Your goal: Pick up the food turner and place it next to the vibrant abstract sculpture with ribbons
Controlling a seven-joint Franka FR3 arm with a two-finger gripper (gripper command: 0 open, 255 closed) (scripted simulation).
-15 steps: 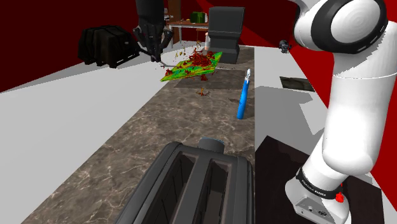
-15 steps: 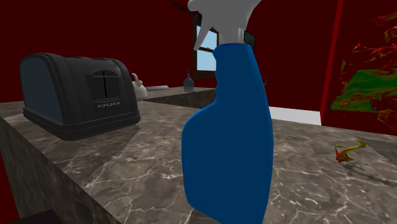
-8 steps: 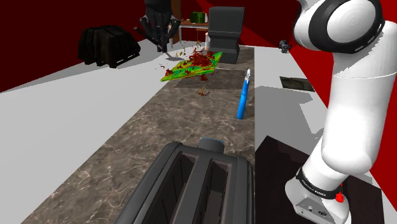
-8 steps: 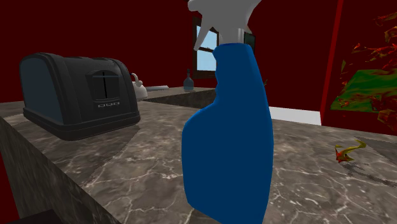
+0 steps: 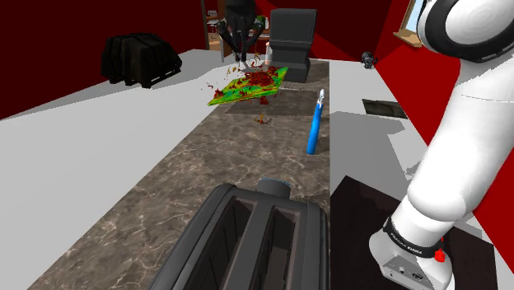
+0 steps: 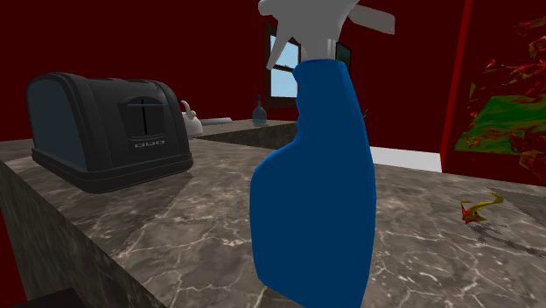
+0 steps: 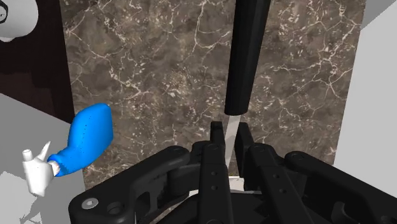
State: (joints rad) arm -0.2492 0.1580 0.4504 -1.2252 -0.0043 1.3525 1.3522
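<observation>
My black gripper [image 5: 241,58] hangs over the far end of the green and red ribbon sculpture [image 5: 247,85], which stands on the marble counter [image 5: 206,165]. Seen from the wrist, the gripper [image 7: 229,137] is shut on the food turner [image 7: 245,57]. The fingers clasp the turner's pale metal neck, and its long black handle points away from the hand over the marble. The sculpture [image 6: 503,122] also stands at the second exterior view's right edge. A grey flat piece [image 6: 376,17] shows beside the spray bottle's trigger there.
A blue spray bottle [image 5: 314,132] stands on the counter to the shoulder view's right of the sculpture, and a loose ribbon scrap [image 5: 264,120] lies between them. A dark toaster [image 5: 255,239] sits at the near end. A black bag [image 5: 140,58] and a chair [image 5: 290,41] are farther back.
The gripper has carried the turner towards the shoulder view's right, from left of the sculpture to above its far end. A grey piece has come into the second exterior view's top.
</observation>
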